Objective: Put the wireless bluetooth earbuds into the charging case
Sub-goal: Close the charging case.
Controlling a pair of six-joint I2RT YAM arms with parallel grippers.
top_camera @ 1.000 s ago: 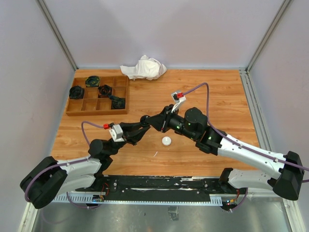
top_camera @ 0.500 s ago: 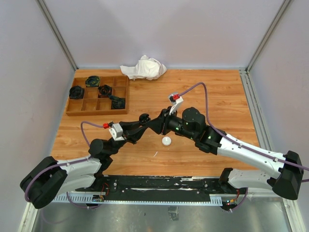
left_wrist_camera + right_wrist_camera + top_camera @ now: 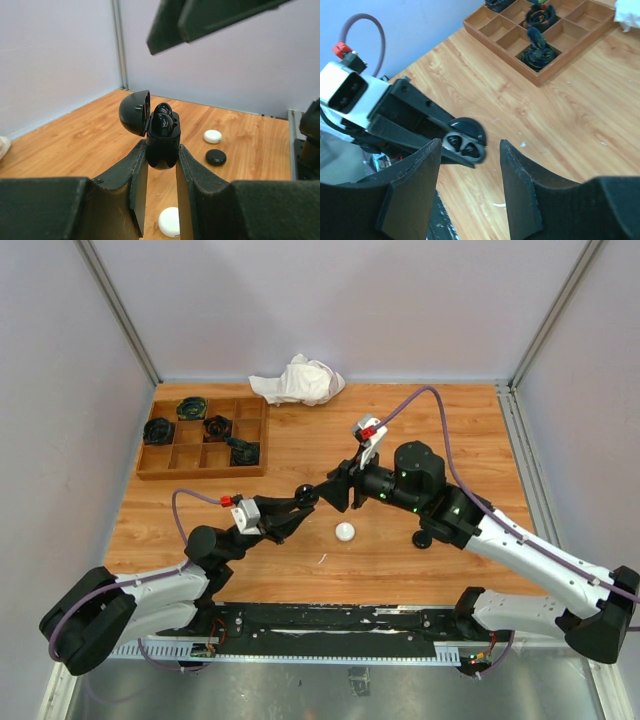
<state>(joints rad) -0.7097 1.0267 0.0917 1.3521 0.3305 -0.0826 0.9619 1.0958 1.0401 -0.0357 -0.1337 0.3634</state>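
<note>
**Earbuds seated in the open case, held by the left gripper**

The left gripper is closed on the lower body of the black charging case, one finger pressing each side, and holds it upright above the table. The case's lid is swung open and leans away to the left of the fingers in the left wrist view. Two black earbuds sit side by side in the case's wells, their rounded tops showing just above its rim; the right wrist view looks down on both of them in their sockets.

The right gripper hangs just above the case with its jaws spread and nothing between them. Its two fingers cross the top of the left wrist view, apart from the case and the buds.

Directly below the left fingertips a round white puck lies on the wood. Beyond the held case, to its right, lie a second white puck and a black puck, close to each other. A thin white sliver lies on the table near the left arm's wrist.

Well beyond the left gripper, off to its left, stands a wooden compartment tray with dark items in several cells. A crumpled white cloth lies at the far edge, past both grippers.
</note>
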